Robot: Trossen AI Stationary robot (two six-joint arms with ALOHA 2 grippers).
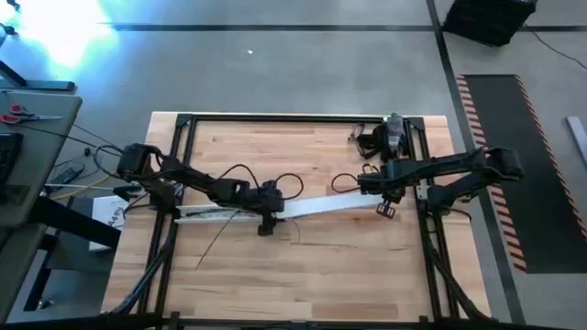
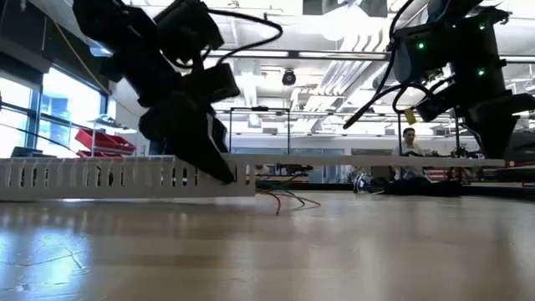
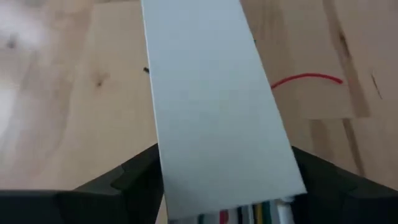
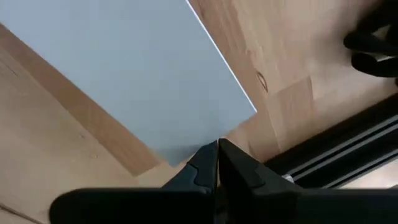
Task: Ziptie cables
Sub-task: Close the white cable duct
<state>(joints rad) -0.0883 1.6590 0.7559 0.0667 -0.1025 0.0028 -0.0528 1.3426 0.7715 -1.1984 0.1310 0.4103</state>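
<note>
Wooden table (image 1: 303,275): light butcher-block top in a black frame.

White cover strip (image 1: 335,205): flat, plain, running from table centre toward 3 o'clock, raised at its 3 o'clock end; in the low view it spans level above the tabletop (image 2: 376,159).

White slotted channel (image 1: 206,214): lies at 9 o'clock of centre, the cover strip's near end over it; slots show clearly in the low view (image 2: 100,176).

Cables (image 3: 249,214): coloured wires, red, yellow, green and white among them, lying in the channel under the strip's end; a few thin strands spill onto the table just beside the channel's end (image 2: 288,199).

Left gripper (image 1: 268,213): at table centre, fingers (image 3: 124,180) spread wide, one on each side of the cover strip, straddling it; whether they press it cannot be told.

Right gripper (image 1: 385,207): at 3 o'clock of centre, fingers (image 4: 205,168) closed together at the middle of the strip's end, pinching its edge.
</note>
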